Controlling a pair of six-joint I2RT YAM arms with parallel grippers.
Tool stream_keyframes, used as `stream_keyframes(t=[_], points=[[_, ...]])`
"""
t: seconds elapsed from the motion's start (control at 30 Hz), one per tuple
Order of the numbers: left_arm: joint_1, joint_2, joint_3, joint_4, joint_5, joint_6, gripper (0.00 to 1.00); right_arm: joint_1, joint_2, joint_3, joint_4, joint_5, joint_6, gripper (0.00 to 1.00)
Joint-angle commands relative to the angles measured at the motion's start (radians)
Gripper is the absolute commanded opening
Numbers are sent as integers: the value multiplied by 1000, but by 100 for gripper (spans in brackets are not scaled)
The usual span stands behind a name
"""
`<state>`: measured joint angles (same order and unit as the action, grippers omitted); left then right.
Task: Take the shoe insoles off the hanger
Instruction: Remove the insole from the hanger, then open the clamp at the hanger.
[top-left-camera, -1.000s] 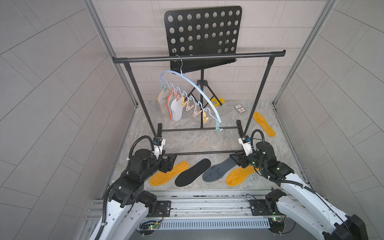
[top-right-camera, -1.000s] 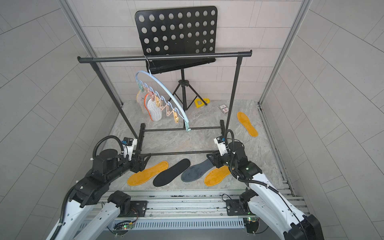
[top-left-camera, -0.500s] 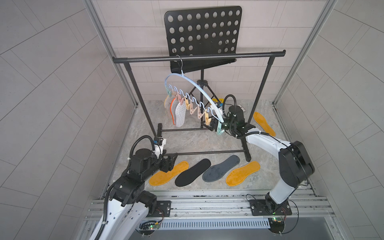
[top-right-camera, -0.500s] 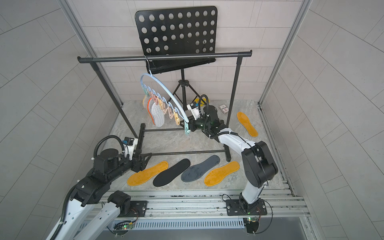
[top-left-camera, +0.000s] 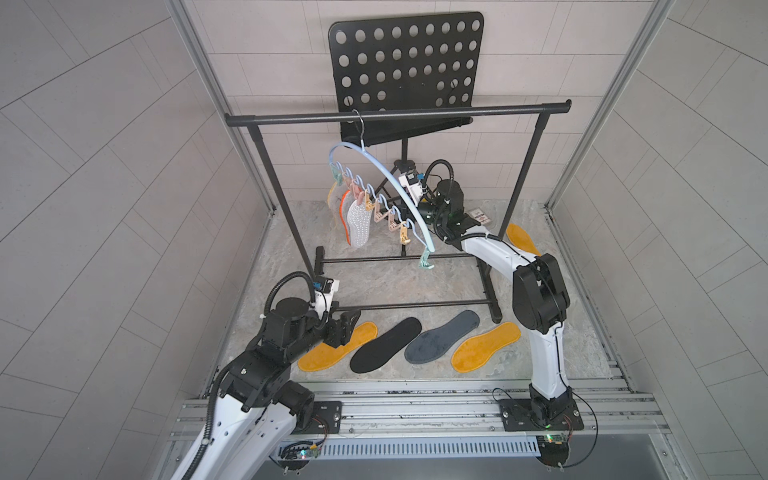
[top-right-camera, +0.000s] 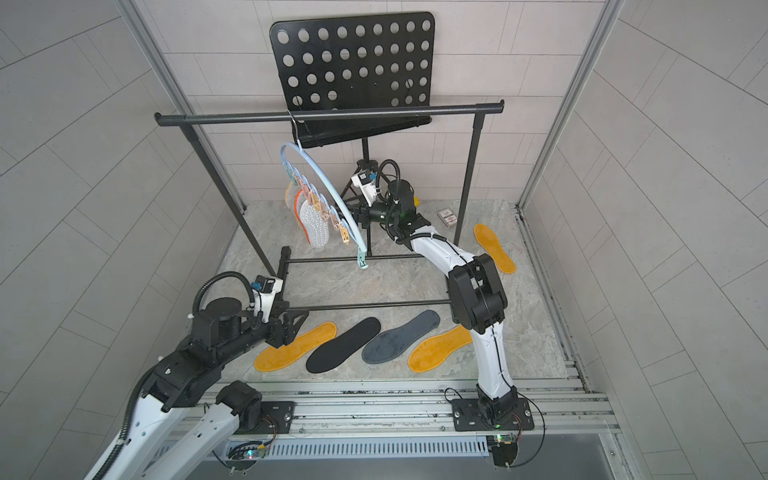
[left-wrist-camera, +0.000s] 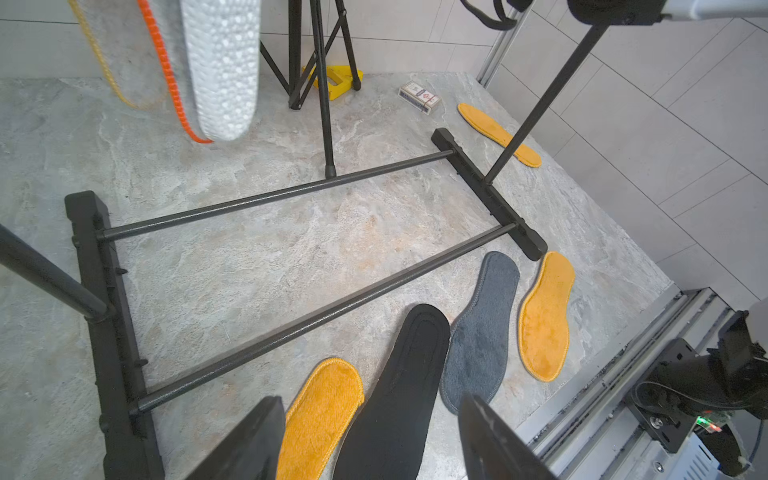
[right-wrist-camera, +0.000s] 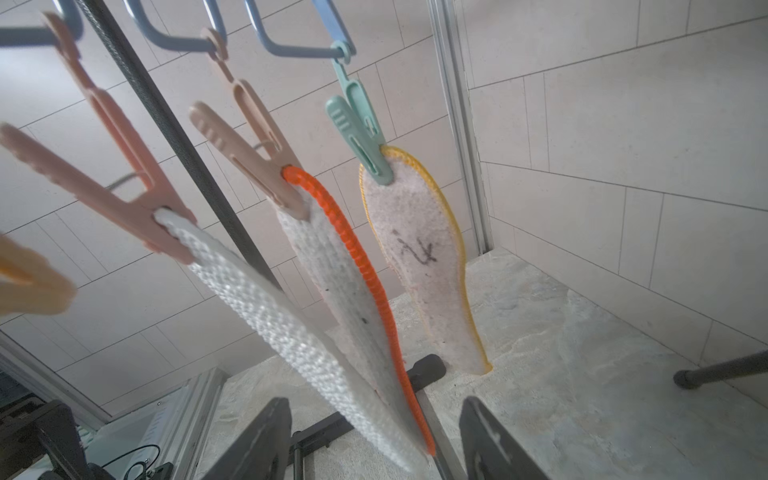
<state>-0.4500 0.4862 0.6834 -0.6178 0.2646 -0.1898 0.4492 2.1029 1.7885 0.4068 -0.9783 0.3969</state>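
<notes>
Three on the hanger: a white knobbly insole (right-wrist-camera: 299, 332), an orange-edged insole (right-wrist-camera: 374, 282) and a yellow-edged insole (right-wrist-camera: 424, 257) hang by one end from the pale blue hanger (top-right-camera: 332, 185).
Hanger: hooked over the top rail of the black rack (top-left-camera: 395, 114), tilted, empty end toward the front.
Clips: a pink clip (right-wrist-camera: 137, 195) bites the white insole, a peach clip (right-wrist-camera: 257, 162) the orange-edged one, a mint clip (right-wrist-camera: 365, 137) the yellow-edged one.
My right claw (right-wrist-camera: 374, 411): raised just beside the hanger, fingers apart, gripping nothing. In its wrist view the lower ends of the white and orange-edged insoles hang before the gap.
My left claw (left-wrist-camera: 370, 415): low at the front of the worktop (top-left-camera: 374, 282), fingers apart and empty, above the ends of two insoles lying there.
Five on the worktop: a front row of mustard insole (top-left-camera: 338, 347), black insole (top-left-camera: 384, 345), dark grey insole (top-left-camera: 442, 336) and second mustard insole (top-left-camera: 486, 347). A third mustard insole (top-left-camera: 521, 239) lies well apart, near the wall on my right.
</notes>
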Motion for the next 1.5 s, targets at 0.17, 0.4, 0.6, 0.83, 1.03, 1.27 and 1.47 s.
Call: stream_keyframes(t=[0.17, 0.4, 0.6, 0.83, 1.03, 1.27, 1.47], points=[[-18, -2, -7, 9, -20, 0, 72, 36, 51, 112, 22, -78, -20, 68], [-26, 2, -7, 9, -22, 1, 72, 71, 62, 123, 13, -109, -33, 68], [-28, 6, -10, 13, -12, 3, 72, 90, 66, 127, 12, -125, -36, 65], [-30, 4, -10, 14, -14, 3, 72, 121, 56, 110, 17, -155, -21, 61], [-32, 4, -11, 13, -15, 3, 72, 130, 55, 89, 62, -165, 22, 55], [-36, 5, -12, 15, -19, 3, 72, 135, 59, 84, 102, -165, 68, 36], [-36, 8, -10, 16, -17, 1, 72, 132, 75, 96, 111, -157, 80, 11]])
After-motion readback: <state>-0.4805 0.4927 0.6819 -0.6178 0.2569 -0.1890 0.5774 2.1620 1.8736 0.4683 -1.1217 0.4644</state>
